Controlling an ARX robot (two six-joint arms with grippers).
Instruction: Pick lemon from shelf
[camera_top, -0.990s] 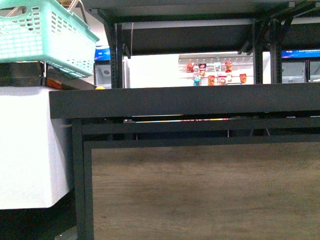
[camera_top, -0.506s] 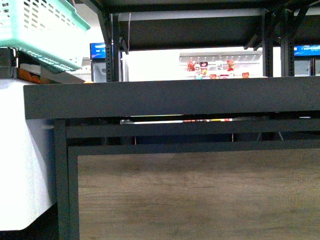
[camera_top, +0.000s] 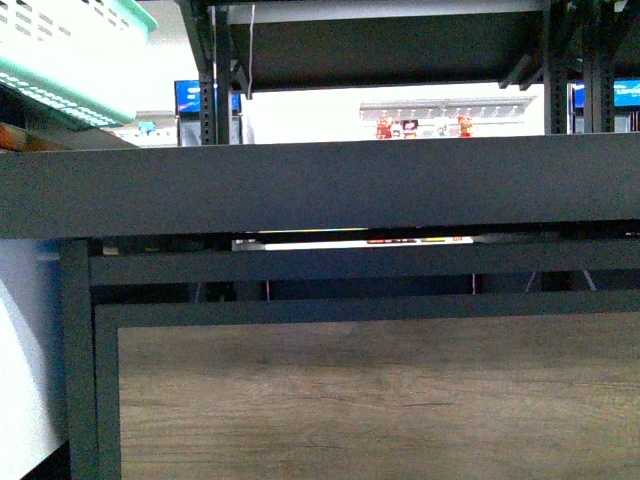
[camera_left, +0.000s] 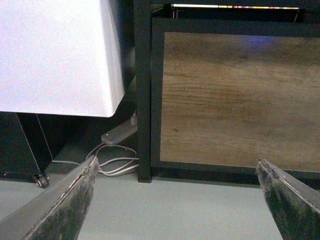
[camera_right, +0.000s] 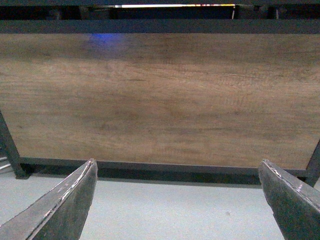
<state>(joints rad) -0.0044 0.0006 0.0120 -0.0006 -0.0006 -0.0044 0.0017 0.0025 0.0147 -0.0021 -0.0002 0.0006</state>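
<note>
The shelf (camera_top: 330, 185) fills more of the front view than a second ago, and the teal basket (camera_top: 60, 60) has slid cornerward. Left gripper (camera_left: 176, 165) and right gripper (camera_right: 177, 162) gape empty before its wood-grain panel (camera_right: 160, 100). The lemon is hidden, so its place cannot be told.

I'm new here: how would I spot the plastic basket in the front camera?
Start at the big black shelf with its wood-grain panel. Look above its left end: the basket shows there, cut off by the frame. It is the only mint-green, slotted thing among black metal.
</note>
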